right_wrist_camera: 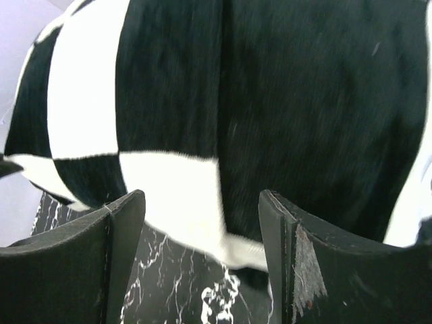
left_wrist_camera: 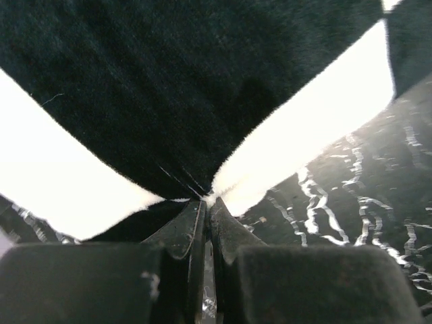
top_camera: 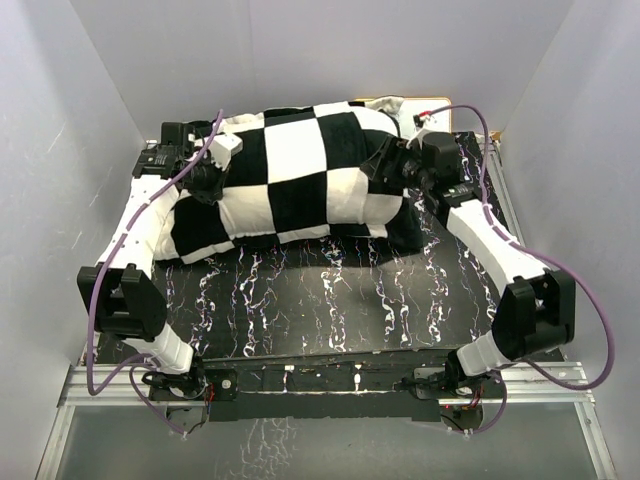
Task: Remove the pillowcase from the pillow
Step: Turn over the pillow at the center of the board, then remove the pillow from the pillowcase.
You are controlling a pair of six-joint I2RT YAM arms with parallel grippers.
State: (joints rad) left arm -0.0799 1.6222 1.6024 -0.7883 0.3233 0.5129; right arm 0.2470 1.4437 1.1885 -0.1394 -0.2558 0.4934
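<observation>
The black and cream checkered pillowcase (top_camera: 295,175) covers the pillow and lies across the far part of the black marbled table (top_camera: 320,300). A bit of a white board (top_camera: 392,106) shows behind the far right end. My left gripper (top_camera: 207,185) is at the pillowcase's left end, shut on a pinch of the fabric (left_wrist_camera: 206,197). My right gripper (top_camera: 385,165) is at the right end, open, its fingers (right_wrist_camera: 128,223) close in front of the pillowcase (right_wrist_camera: 270,101) with nothing between them.
Grey walls enclose the table on the left, far and right sides. The arm bases and a metal rail (top_camera: 320,385) run along the near edge. Purple cables (top_camera: 590,330) loop beside both arms.
</observation>
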